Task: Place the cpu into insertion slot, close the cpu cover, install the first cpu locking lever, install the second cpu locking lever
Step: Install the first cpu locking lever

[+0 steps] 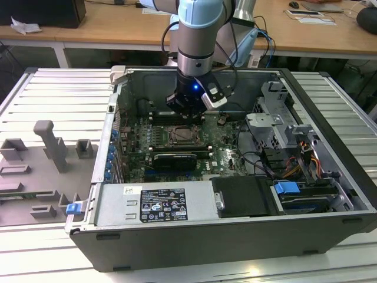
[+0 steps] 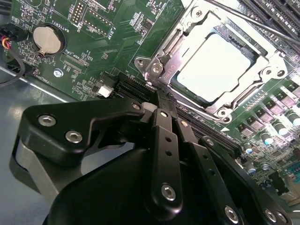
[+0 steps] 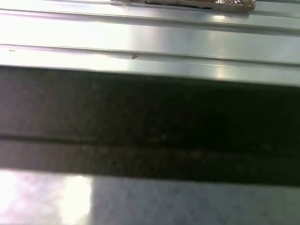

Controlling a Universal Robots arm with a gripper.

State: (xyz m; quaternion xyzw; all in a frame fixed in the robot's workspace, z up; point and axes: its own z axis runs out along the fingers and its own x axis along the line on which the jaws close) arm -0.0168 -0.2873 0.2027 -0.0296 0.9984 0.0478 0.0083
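Gripper (image 2: 161,101) with fingers pressed together, empty, at cpu cover's (image 2: 161,61) corner over seated cpu (image 2: 215,65)

We are counting one silver-topped square cpu (image 2: 216,66), one silvery metal cpu cover (image 2: 161,63) framing it at upper right of the second wrist view, one round silver coin battery (image 2: 47,38) at upper left, and one open grey computer case (image 1: 194,247).

Glossy silver-metal cpu (image 2: 216,65), shiny steel cpu cover (image 2: 161,56), matt-black gripper (image 2: 161,101)
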